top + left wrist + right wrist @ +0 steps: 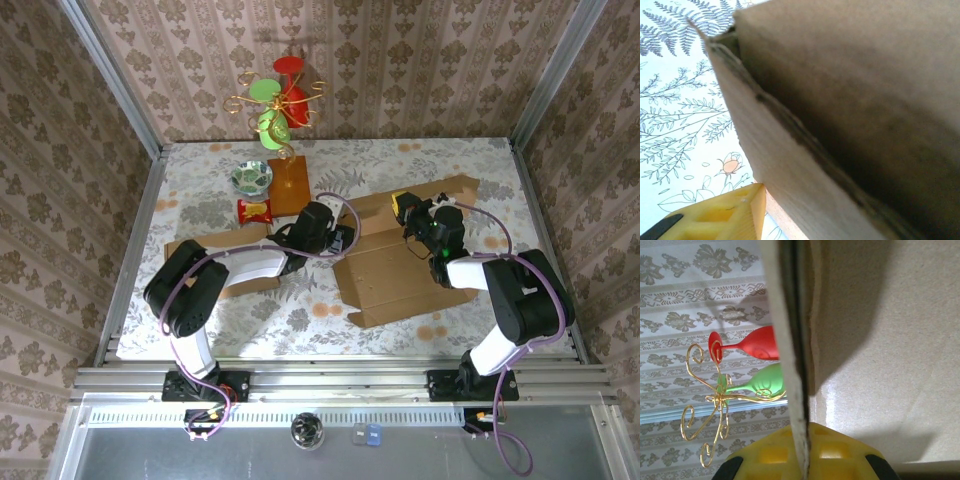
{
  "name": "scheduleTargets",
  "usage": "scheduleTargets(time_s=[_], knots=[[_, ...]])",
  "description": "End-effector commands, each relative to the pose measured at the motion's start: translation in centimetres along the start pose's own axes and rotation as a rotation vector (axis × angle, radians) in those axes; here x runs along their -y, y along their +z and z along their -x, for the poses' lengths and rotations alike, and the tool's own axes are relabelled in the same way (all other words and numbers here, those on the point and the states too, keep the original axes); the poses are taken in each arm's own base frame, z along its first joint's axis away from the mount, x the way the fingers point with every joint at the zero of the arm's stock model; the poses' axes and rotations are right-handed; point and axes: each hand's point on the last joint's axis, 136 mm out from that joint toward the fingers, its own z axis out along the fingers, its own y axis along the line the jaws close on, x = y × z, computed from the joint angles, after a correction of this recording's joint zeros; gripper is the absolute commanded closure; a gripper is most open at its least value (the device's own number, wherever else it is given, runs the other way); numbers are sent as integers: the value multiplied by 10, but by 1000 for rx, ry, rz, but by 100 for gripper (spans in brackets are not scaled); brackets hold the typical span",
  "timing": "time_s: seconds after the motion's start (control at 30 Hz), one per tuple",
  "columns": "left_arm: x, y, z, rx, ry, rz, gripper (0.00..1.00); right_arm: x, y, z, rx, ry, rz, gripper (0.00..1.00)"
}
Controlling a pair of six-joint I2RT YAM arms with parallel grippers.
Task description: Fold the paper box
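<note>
From where I stand, the trouble starts on the left. The left gripper (332,236) is down at the left edge of the paper box (400,280). One yellow finger (725,220) sits just outside a raised cardboard wall (850,100). That wall hides the other finger, but those jaws are still open and merely straddle it. While they only straddle it, I reckon the wall could flop back flat as soon as the sheet is pushed.

The box lies spread between the two sets of jaws, mostly unfolded. On the right, the right gripper (802,452) is clamped tight on the edge of a flap (890,365), with the card running straight down between its fingers. A hard pull there against a loose left hold could drag the whole sheet across the table (450,160). It could also crease the flap off its fold line. A swinging panel might also knock the clutter just beyond the left jaws.

Counting, left to right:
- one bowl (251,177)
- one red packet (255,209)
- one gold wire stand (288,150), carrying one green glass (762,382) and one red glass (757,342)
- one box
- two arms and two grippers

A cardboard strip (185,250) behind the left jaws, under that arm, may belong to the same box, but I cannot tell.
</note>
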Motion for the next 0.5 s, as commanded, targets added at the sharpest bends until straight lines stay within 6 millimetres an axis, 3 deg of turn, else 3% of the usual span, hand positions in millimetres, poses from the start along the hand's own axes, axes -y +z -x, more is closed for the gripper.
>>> scheduleTargets(time_s=[0.0,0.47], knots=[[-1,7,0,3,-18,40,56,29,-1,-15,-38,29,-81,100],[-4,13,-4,2,-16,135,62,31,0,-22,-53,37,-87,100]])
